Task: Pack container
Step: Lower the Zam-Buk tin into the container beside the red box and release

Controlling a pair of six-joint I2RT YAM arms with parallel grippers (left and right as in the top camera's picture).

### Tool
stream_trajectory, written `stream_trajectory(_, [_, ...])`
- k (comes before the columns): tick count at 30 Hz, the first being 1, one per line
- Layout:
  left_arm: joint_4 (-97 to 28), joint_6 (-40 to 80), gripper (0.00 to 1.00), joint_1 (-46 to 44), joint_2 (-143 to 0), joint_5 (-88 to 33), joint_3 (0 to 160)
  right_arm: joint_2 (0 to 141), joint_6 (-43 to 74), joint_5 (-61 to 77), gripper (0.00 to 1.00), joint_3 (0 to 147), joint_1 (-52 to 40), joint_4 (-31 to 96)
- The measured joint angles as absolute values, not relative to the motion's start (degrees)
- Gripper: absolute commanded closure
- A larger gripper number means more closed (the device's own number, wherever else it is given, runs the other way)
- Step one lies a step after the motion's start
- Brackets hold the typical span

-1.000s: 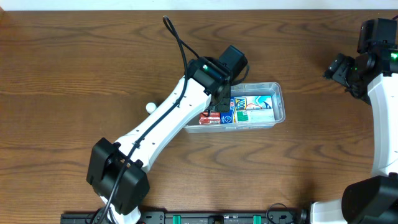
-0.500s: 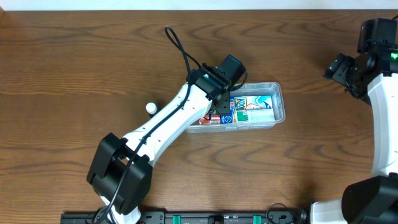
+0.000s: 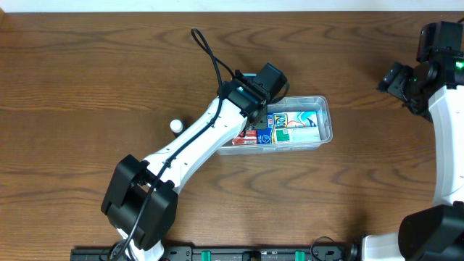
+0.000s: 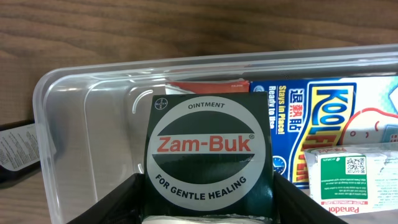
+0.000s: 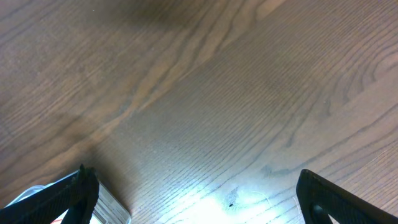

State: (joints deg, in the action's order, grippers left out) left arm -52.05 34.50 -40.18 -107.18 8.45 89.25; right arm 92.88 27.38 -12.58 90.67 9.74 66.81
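The container (image 3: 327, 123) is a clear shallow tub at the table's middle; its rim also shows in the left wrist view (image 4: 68, 81). It holds a blue Kool box (image 3: 299, 118) (image 4: 348, 118), a green-and-white Panadol box (image 3: 296, 134) (image 4: 354, 180) and a red packet (image 3: 243, 139) (image 4: 208, 87). My left gripper (image 3: 258, 120) (image 4: 205, 208) is shut on a dark green Zam-Buk box (image 4: 205, 146) and holds it over the container's left half. My right gripper (image 3: 395, 80) (image 5: 196, 193) is open and empty over bare wood at the far right.
A small dark bottle with a white cap stands on the table left of the left arm. A black labelled object (image 4: 15, 152) lies just outside the container's left end. A clear plastic edge (image 5: 109, 208) shows by the right gripper's left finger.
My left arm has shifted slightly, its gripper still over the container's left half. The right arm has not moved.
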Motion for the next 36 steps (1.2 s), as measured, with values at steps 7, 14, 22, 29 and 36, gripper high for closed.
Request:
stream_trajectory(7, [-52.0,34.5,0.43,-40.2,-108.4,8.9,89.3,92.9,27.4,-12.6,0.01,90.7,9.7,66.8])
stream_trajectory(14, [-51.9,34.5,0.43,-40.2,-111.9,9.1,89.3,92.9,27.4,-12.6,0.01,90.7,9.7,66.8])
stream_trajectory(22, [-51.5,34.5,0.34,-40.3,-112.1,9.3,89.3,92.9,27.4,-12.6,0.01,90.7,9.7,66.8])
stream_trajectory(29, [-51.4,34.5,0.26,-40.4,-112.1,9.2,89.3,92.9,27.4,-12.6,0.01,90.7,9.7,66.8])
stream_trajectory(36, [-51.4,34.5,0.25,-40.4,-112.1,9.2,89.3,92.9,27.4,-12.6,0.01,90.7,9.7,66.8])
